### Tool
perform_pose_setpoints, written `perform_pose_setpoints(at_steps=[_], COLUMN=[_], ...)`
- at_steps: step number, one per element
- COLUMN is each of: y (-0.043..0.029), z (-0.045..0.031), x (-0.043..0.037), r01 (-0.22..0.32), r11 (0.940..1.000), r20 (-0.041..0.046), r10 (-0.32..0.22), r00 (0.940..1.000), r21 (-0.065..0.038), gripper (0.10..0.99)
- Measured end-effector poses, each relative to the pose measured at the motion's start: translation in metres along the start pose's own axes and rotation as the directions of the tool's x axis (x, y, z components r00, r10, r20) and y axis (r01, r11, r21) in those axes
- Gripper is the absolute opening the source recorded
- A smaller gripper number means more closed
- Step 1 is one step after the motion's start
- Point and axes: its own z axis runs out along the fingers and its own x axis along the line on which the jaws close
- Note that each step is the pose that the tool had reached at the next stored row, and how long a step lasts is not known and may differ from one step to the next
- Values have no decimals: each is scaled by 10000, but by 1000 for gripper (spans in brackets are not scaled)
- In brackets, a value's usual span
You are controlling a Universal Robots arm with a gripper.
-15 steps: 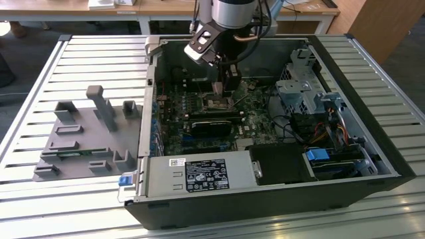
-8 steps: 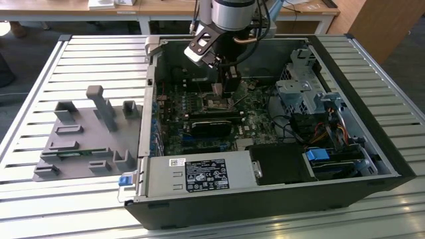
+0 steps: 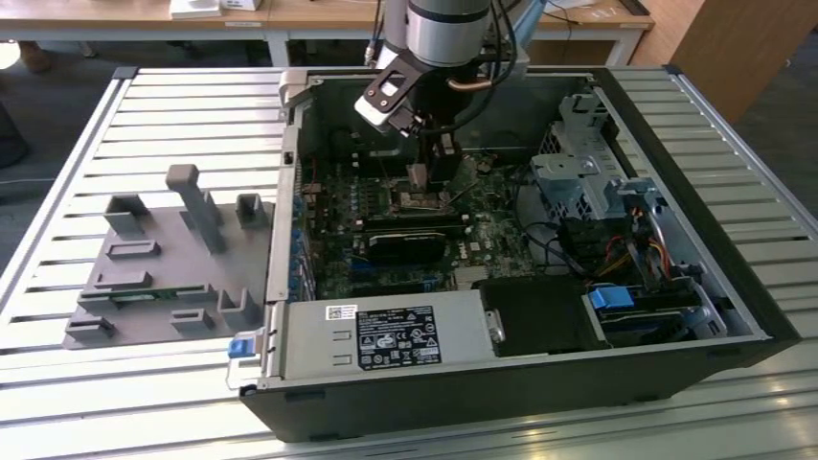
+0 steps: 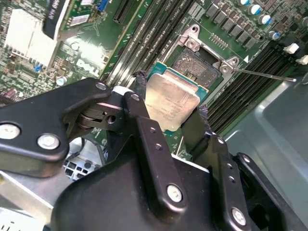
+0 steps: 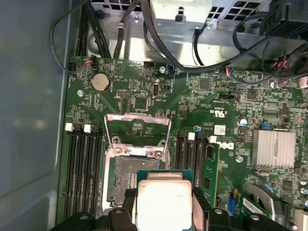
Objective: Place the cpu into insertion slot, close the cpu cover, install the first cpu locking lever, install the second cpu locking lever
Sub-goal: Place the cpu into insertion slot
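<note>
My gripper [image 4: 171, 96] is shut on the cpu [image 4: 172, 100], a silvery-beige square chip pinched by its edges between two black fingers [image 4: 140, 103]. The chip hangs tilted, just above and partly over the insertion slot [image 4: 195, 65], whose dark centre shows uncovered. In the first wrist view the cpu [image 5: 163, 202] overlaps the near edge of the slot [image 5: 122, 178], and the cpu cover [image 5: 138, 117] stands flipped open beyond it. A thin locking lever [image 4: 264, 75] sticks out sideways from the socket corner. In the exterior view my gripper [image 3: 426, 165] reaches down into the open case.
Black memory slots [image 5: 84, 173] flank the socket on both sides. A silver heat sink [image 5: 273, 148] and cables [image 5: 159, 29] lie nearby. The case wall [image 3: 287, 192], drive cage [image 3: 588, 182] and power supply [image 3: 383, 337] bound the board. A grey fixture plate [image 3: 167, 259] lies at the exterior view's left.
</note>
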Motion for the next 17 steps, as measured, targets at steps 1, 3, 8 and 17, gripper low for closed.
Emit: perform_pose_setpoints(at_steps=[1, 3, 8, 17], y=[0, 1, 3, -25], z=[19, 53, 116, 235], x=[9, 26, 82, 140], r01=[-5, -9, -101, -341], r11=[10000, 10000, 9999, 9994], r20=[2, 1, 3, 5], r10=[5, 9, 101, 341], r00=[10000, 10000, 9999, 9994], r21=[1, 0, 1, 3], gripper=[541, 541, 541, 541])
